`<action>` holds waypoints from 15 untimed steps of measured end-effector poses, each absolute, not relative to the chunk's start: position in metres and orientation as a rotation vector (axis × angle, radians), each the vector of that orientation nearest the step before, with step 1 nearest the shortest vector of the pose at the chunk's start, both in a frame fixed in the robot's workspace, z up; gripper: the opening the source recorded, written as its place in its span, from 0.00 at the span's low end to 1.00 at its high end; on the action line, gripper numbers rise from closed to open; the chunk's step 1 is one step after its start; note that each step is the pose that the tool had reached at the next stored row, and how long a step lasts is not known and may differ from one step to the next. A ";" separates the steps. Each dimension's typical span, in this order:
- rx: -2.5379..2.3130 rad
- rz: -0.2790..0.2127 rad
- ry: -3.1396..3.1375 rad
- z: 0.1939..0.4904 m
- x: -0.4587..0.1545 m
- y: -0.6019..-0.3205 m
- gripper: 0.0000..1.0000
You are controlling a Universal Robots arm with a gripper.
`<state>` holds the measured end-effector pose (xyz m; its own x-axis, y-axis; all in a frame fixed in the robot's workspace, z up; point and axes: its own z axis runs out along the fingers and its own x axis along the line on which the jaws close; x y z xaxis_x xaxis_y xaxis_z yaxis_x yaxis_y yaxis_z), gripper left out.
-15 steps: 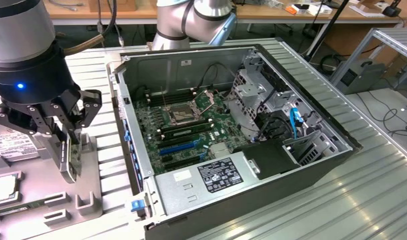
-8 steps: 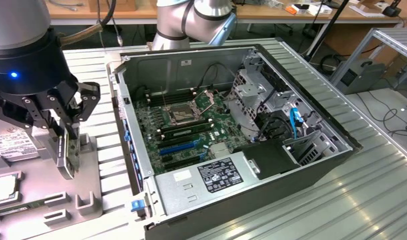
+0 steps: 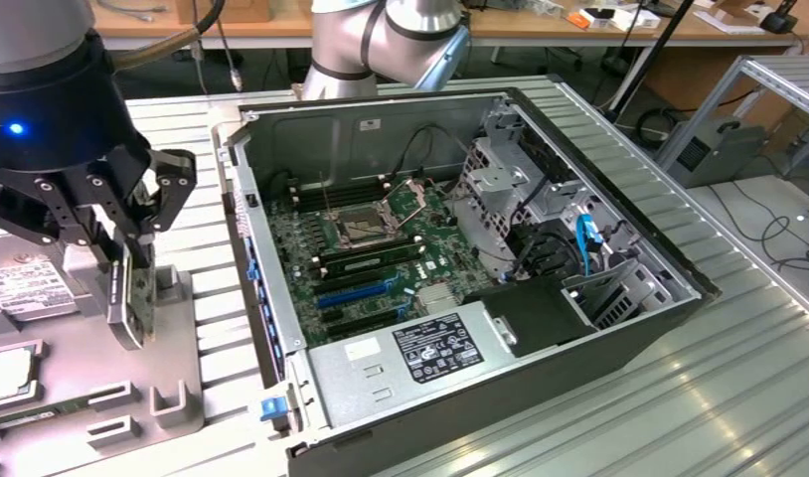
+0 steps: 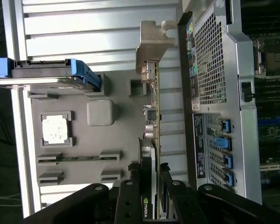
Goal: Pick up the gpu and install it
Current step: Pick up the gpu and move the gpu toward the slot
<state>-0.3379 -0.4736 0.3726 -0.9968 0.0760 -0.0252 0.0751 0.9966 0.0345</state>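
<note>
The gpu (image 3: 129,306) is a thin dark card hanging upright on edge from my gripper (image 3: 123,260) at the exterior view's left, just above the grey parts tray (image 3: 179,373). In the wrist view the gpu (image 4: 155,116) shows edge-on, its silver end bracket (image 4: 154,42) farthest from me. My gripper (image 4: 151,189) is shut on the gpu, with black fingers (image 4: 129,193) pressed on both faces. The open computer case (image 3: 378,422) lies to the exterior view's right of the card, with its motherboard (image 3: 365,248) and blue expansion slots (image 3: 356,294) exposed.
On the tray sit a silver hard drive in a blue-handled caddy (image 4: 46,74), a processor chip (image 4: 56,129) and a memory stick (image 4: 77,158). The case's rear panel (image 4: 214,107) stands close beside the card. The arm's base (image 3: 378,40) is behind the case.
</note>
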 end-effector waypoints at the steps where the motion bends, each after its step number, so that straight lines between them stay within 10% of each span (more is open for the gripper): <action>1: 0.118 0.052 3.112 0.374 -0.338 -0.474 0.27; 15: 0.118 0.052 3.112 0.397 -0.338 -0.474 0.27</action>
<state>-0.3379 -0.4736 0.3971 -0.9968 0.0760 -0.0252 0.0751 0.9966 0.0344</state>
